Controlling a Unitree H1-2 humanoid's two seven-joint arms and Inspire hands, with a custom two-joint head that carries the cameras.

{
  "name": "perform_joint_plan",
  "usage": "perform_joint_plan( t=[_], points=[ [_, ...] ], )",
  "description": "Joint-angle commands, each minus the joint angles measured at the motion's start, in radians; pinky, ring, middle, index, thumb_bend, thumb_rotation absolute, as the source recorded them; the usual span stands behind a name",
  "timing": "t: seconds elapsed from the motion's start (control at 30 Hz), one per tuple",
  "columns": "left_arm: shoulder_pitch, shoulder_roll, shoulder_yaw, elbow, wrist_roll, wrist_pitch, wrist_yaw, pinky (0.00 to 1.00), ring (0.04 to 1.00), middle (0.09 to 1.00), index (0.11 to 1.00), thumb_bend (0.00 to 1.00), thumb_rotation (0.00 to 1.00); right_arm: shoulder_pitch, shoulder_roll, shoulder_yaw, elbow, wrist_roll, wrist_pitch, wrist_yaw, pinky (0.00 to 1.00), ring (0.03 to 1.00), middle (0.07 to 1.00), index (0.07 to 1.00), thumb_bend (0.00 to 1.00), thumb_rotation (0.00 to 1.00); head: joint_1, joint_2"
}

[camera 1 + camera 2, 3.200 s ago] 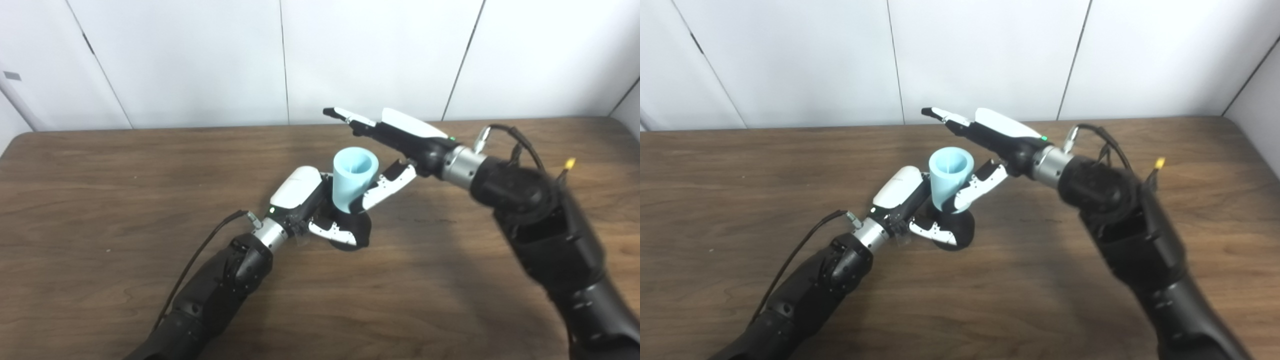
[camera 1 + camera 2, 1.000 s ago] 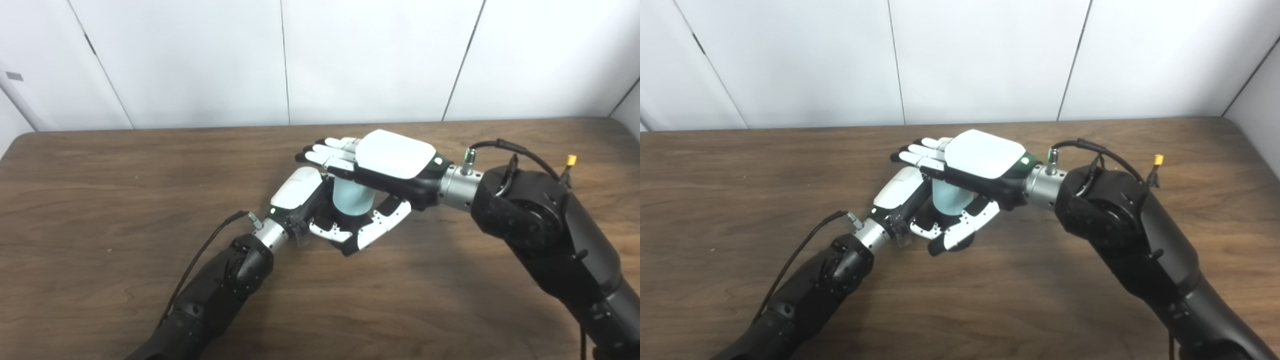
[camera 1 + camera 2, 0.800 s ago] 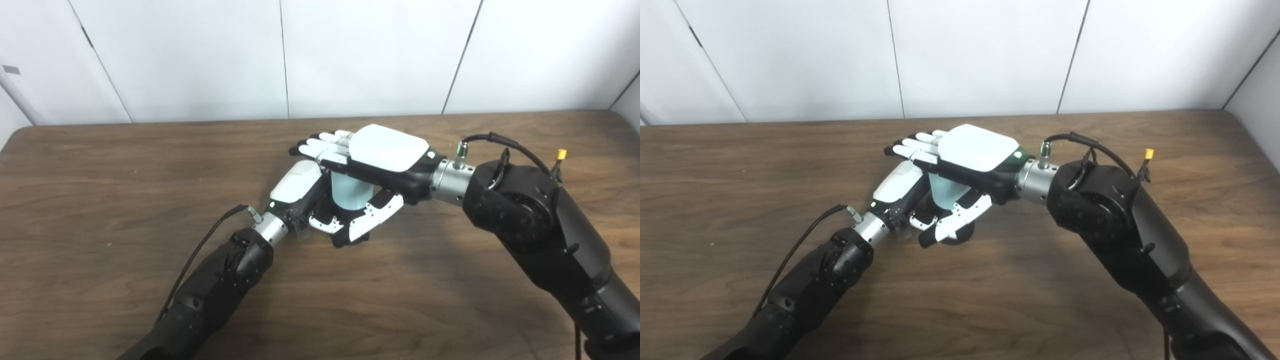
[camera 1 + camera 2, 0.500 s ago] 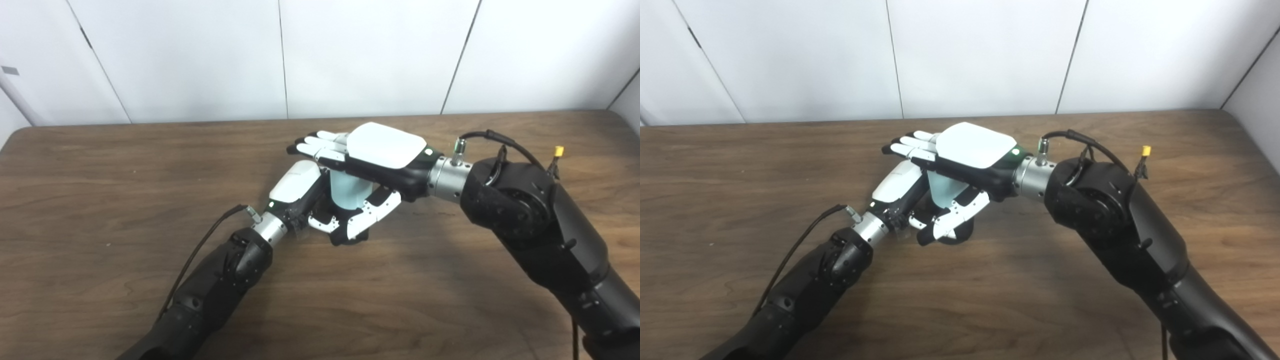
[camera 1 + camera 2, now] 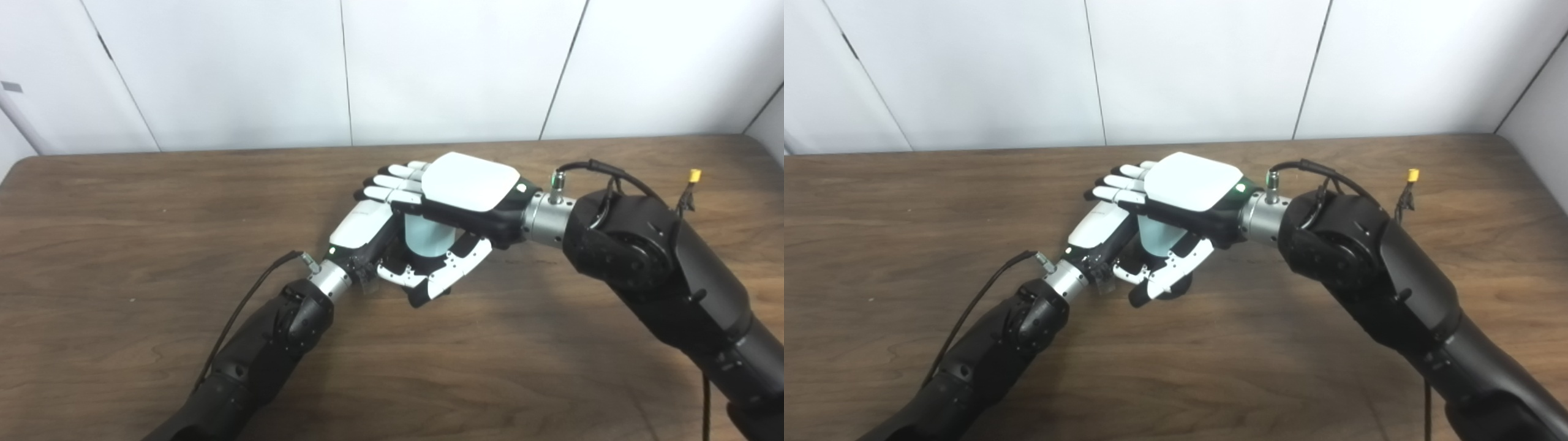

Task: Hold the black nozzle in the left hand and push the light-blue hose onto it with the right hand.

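While the left arm reaches in from the lower left over the brown wooden table (image 5: 122, 343), the left hand (image 5: 367, 236) lies low near the table's middle with its fingers curled around the base of the upright piece. What it grips there is dark and mostly hidden, so the black nozzle (image 5: 1176, 286) shows only as a dark rounded edge under the thumb of the other hand, just above the tabletop. Rising from that grip stands the light-blue hose (image 5: 425, 236), a short, smooth, pale cylinder, upright, with only its side wall in view. Its top is covered by the right hand (image 5: 456, 193), which lies flat, palm down, across it, white back plate upward. The fingers (image 5: 392, 181) of that hand stretch out straight and together past the hose toward the left, while its thumb (image 5: 450, 272) angles down beside the hose's right wall. It presses on the hose without gripping it. Beyond stands a white panelled wall (image 5: 429, 67).
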Motion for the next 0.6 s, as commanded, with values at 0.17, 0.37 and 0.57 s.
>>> perform_joint_plan(
  t=[0.17,0.37,0.57],
  points=[
    [0.175,0.023,-0.047,0.118,0.044,0.086,-0.068,0.47,0.536,0.461,0.496,0.53,0.0,0.086,-0.079,0.072,-0.007,0.024,0.003,0.144,0.93,0.98,0.963,0.935,0.92,0.92,0.003,0.004],
    [0.176,0.024,-0.047,0.114,0.045,0.088,-0.069,0.45,0.524,0.459,0.496,0.53,0.0,0.092,-0.083,0.067,-0.028,0.04,0.01,0.142,0.92,0.975,0.955,0.928,0.91,0.92,0.005,0.006],
    [0.174,0.023,-0.048,0.113,0.048,0.094,-0.072,0.44,0.518,0.451,0.501,0.53,0.0,0.081,-0.054,0.081,-0.022,0.052,-0.007,0.129,0.91,0.972,0.952,0.925,0.9,0.92,0.006,0.008]
  ],
)
